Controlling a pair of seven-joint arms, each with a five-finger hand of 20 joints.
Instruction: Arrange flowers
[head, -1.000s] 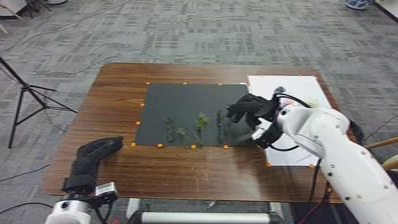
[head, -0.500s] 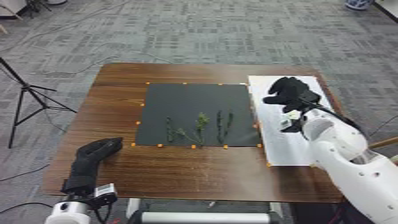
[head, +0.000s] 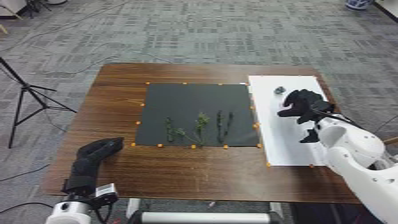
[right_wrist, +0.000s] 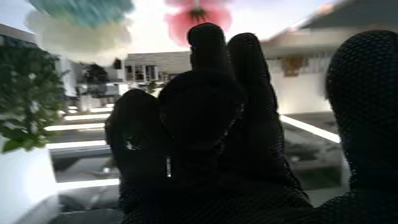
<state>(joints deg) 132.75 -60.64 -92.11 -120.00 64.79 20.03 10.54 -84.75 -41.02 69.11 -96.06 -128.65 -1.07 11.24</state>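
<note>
The right hand (head: 306, 104), fingers extended, is over the white board (head: 286, 147)

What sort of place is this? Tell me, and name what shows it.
Probably a robotics lab or an office room used as one: grey patterned carpet covers the floor, a black tripod stands beside the brown table, and small orange marks are set out on the tabletop.

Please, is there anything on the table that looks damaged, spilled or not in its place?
Nothing clearly stands out, and I see no spill. On the dark mat, the green stems lie roughly side by side; the branched one spreads sideways, perhaps by its natural shape.
</note>
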